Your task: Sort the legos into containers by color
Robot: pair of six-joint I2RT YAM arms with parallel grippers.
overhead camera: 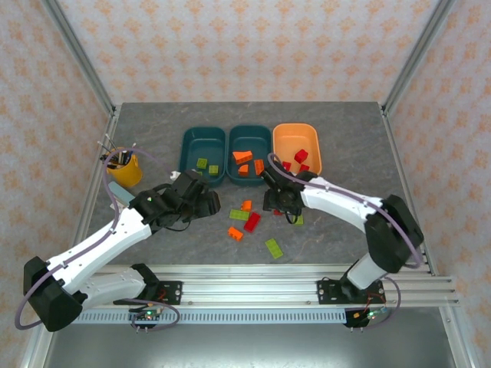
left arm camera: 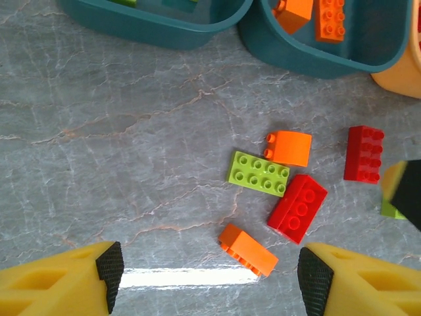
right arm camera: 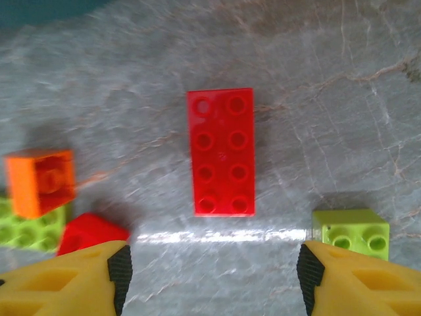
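Right fingers (right arm camera: 79, 283) gape above red lego (right arm camera: 220, 151), green lego (right arm camera: 350, 235) beside; left fingers (left arm camera: 66, 280) gape, empty.

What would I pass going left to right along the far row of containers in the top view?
yellow pen cup → first dark teal tray → second dark teal tray → orange tray

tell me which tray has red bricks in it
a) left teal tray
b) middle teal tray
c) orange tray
c, the red bricks lie inside the orange tray at the right end of the row
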